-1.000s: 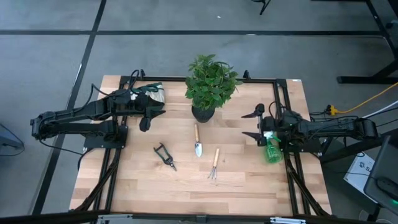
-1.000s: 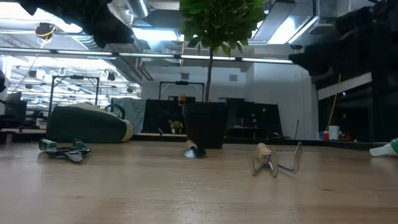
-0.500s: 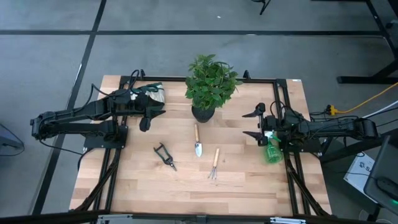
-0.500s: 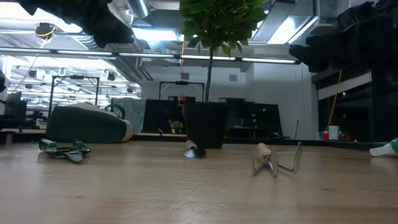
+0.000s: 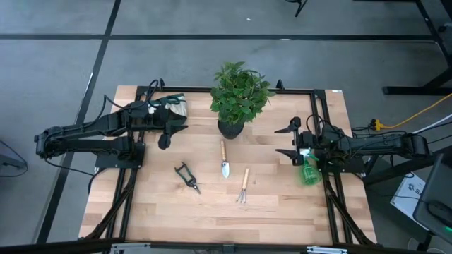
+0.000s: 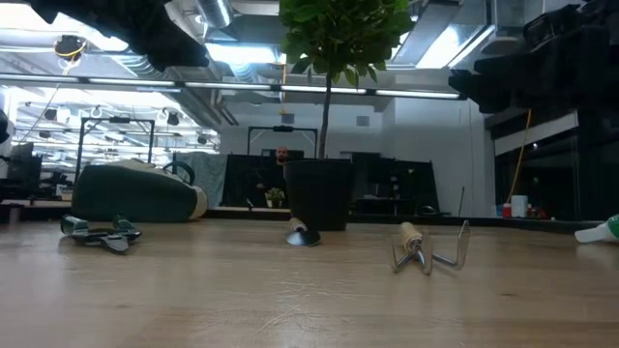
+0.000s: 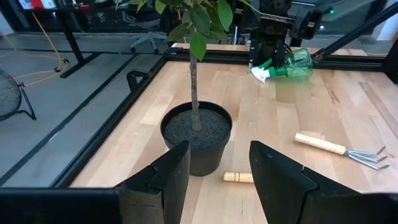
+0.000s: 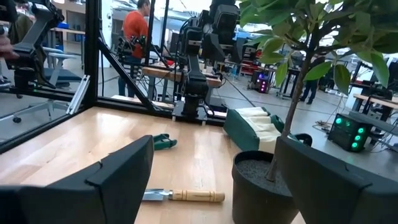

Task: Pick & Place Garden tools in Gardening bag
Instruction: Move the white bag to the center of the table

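Observation:
The gardening bag [image 5: 174,106] lies on its side at the far left, beside my left arm; it also shows in the right wrist view [image 8: 254,127]. The shears [image 5: 187,175], trowel [image 5: 224,161] and hand fork [image 5: 244,185] lie flat mid-table. The green spray bottle [image 5: 309,172] lies on its side at the right, just on the near side of my right wrist. My left gripper [image 5: 171,134] hovers open and empty to the left of the plant pot. My right gripper [image 5: 286,141] hovers open and empty to the right of the pot, fingers pointing left.
A leafy plant [image 5: 240,90] in a black pot [image 5: 230,128] stands at the far middle, between the two grippers. Black frame rails [image 5: 319,113] run along the table's left, far and right sides. People and workbenches show in the room beyond [image 8: 134,28].
My right arm has shifted a little, as the low view shows. The tools, the bag and the plant lie where they were.

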`<state>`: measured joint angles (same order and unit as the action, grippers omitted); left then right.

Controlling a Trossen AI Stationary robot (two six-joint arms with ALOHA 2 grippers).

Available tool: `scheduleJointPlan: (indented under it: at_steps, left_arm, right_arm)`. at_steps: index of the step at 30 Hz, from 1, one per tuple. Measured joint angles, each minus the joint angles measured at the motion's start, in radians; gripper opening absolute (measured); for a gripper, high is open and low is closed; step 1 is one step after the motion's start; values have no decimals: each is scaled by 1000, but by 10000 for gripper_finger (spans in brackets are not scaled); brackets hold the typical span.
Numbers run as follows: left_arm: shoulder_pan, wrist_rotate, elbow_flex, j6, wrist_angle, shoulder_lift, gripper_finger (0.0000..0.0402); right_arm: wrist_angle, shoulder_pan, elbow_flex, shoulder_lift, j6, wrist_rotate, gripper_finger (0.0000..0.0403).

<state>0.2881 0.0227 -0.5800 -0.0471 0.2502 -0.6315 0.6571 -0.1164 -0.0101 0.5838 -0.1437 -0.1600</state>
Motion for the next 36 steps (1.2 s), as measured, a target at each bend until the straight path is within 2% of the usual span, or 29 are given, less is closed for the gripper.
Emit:
scheduleJointPlan:
  at_steps: [7, 14, 17, 23, 26, 31, 36]
  left_arm:
    - [0, 0, 0, 1, -36, 0, 162]
    - [1, -14, 0, 68, -44, -6, 162]
    - [2, -126, 0, 63, -38, -6, 162]
    - [3, -525, 0, 134, -36, -6, 162]
    - [2, -640, 0, 109, -24, -6, 162]
    - [41, -703, 0, 144, -8, -6, 162]
    - [137, -635, -25, 178, 39, -25, 162]
  right_arm:
    - [-2, 0, 0, 0, -13, 2, 341]
    - [-3, 0, 0, 0, -14, 2, 341]
    - [-3, 0, 0, 0, -13, 2, 341]
    - [-10, 0, 0, 0, -21, 2, 341]
    - [-10, 0, 0, 0, -21, 2, 341]
    - [-23, 0, 0, 0, -21, 2, 341]
    - [-43, 0, 0, 0, -21, 2, 341]
